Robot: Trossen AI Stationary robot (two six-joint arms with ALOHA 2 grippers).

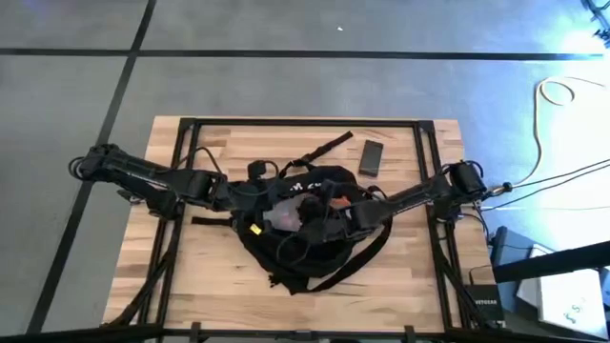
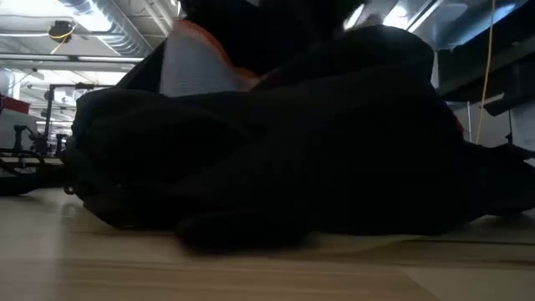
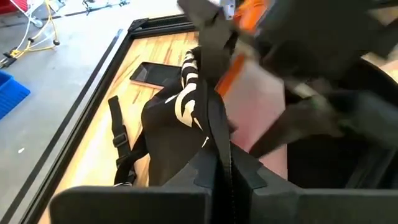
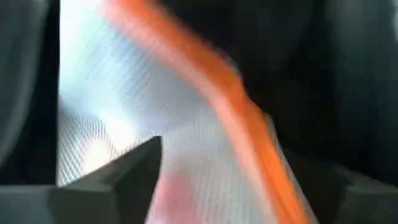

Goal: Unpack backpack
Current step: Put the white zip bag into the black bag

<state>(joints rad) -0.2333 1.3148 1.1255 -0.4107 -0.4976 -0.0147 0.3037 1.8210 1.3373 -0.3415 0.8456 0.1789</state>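
— Where are we seeing the backpack (image 1: pixel 315 238) lying?
— Mid-surface (image 1: pixel 191 276), the left gripper (image 1: pixel 255 195) and right gripper (image 1: pixel 319 211) meeting over it.
— And the pouch (image 1: pixel 283 214)?
— Sitting in its opening; a flat device (image 1: pixel 371 157) is lying behind, nearer the right arm.

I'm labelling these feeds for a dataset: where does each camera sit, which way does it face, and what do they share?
High view: above the table, looking straight down; both arms reach onto the backpack.
Low view: at table-top height, looking level into the backpack; no arm is clear.
Left wrist view: on the left arm, looking along the backpack's rim; dark fingers at the bottom.
Right wrist view: on the right arm, pressed close to the pouch.
Shared: the translucent orange-trimmed pouch shows in every view.
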